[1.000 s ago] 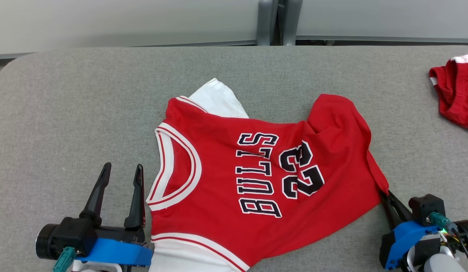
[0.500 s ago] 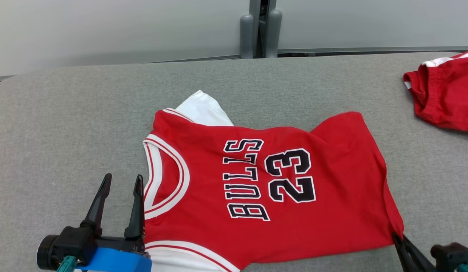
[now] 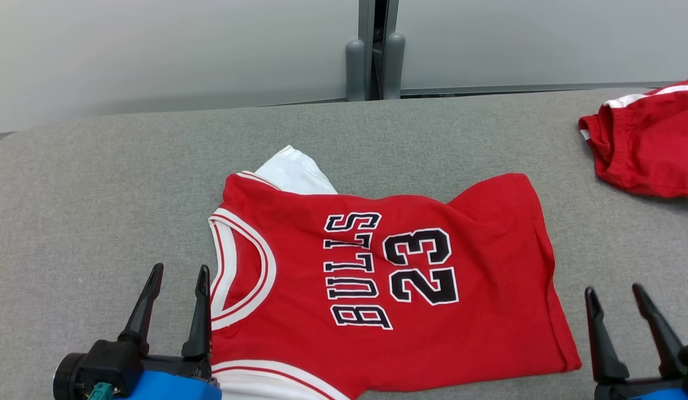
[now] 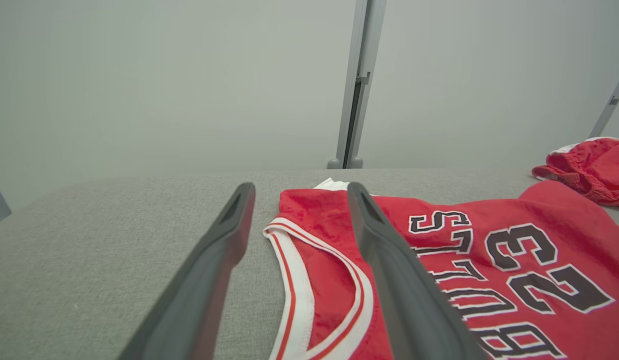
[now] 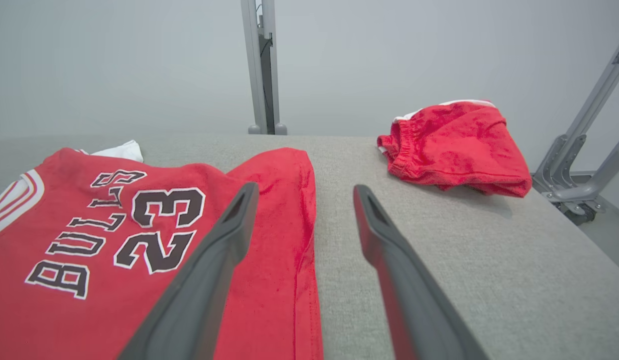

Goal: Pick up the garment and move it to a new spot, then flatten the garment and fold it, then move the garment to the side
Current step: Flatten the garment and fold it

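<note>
The garment (image 3: 377,278) is a red jersey with white trim and black "BULLS 23" lettering, lying spread on the grey table (image 3: 99,183), neck to the left, hem to the right. A white part pokes out at its upper left. My left gripper (image 3: 177,278) stands open beside the neckline, nothing between its fingers. My right gripper (image 3: 613,294) is open just right of the hem, apart from the cloth. In the left wrist view the garment (image 4: 464,260) lies by the left gripper (image 4: 299,192). The right wrist view has the garment (image 5: 139,235) left of the right gripper (image 5: 304,192).
A second red piece of clothing with white trim (image 3: 644,139) lies bunched at the table's far right, (image 5: 454,145) in the right wrist view. A grey post (image 3: 374,50) and wall stand behind the table. Metal frame legs (image 5: 579,150) show past the right edge.
My right gripper has let go of the garment's hem corner and opened, now apart from it. The hem has been drawn out flatter. The head camera shifted.
</note>
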